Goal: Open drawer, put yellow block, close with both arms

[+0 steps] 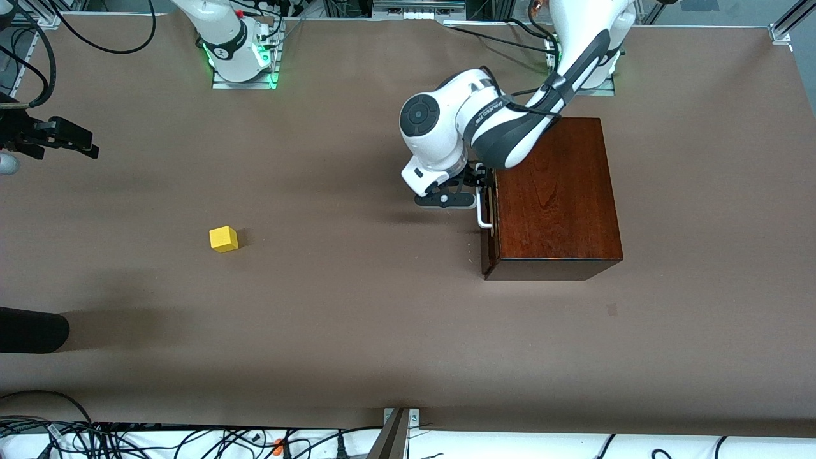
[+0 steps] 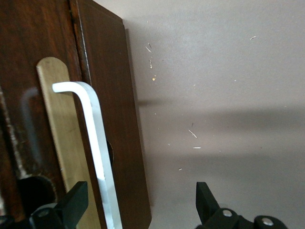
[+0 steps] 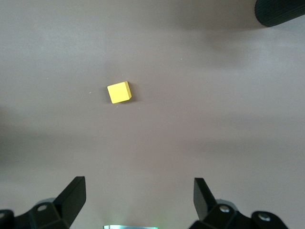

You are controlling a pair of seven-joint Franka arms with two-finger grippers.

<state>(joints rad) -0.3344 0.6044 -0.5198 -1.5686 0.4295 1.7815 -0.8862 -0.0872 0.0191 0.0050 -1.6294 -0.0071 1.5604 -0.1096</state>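
The white jointed left arm [image 1: 510, 121] bends down with its black two-finger pincer [image 1: 475, 185] spread wide, fingers [image 2: 74, 202] straddling a white loop handle [image 2: 97, 157], while the right arm's black pincer [image 3: 138, 200] hangs open above the desk.

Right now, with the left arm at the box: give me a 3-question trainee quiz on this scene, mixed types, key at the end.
1. True or false: the drawer is pulled fully out of the box.
2. Multiple choice: the left gripper has its open fingers: A) around the white handle, B) on the yellow block, C) over bare table.
3. Fill in: the yellow block lies toward the ____ arm's end of the table.

Key: 1 false, it looks shut. 2 A. 3 right; the right gripper hangs open above it.
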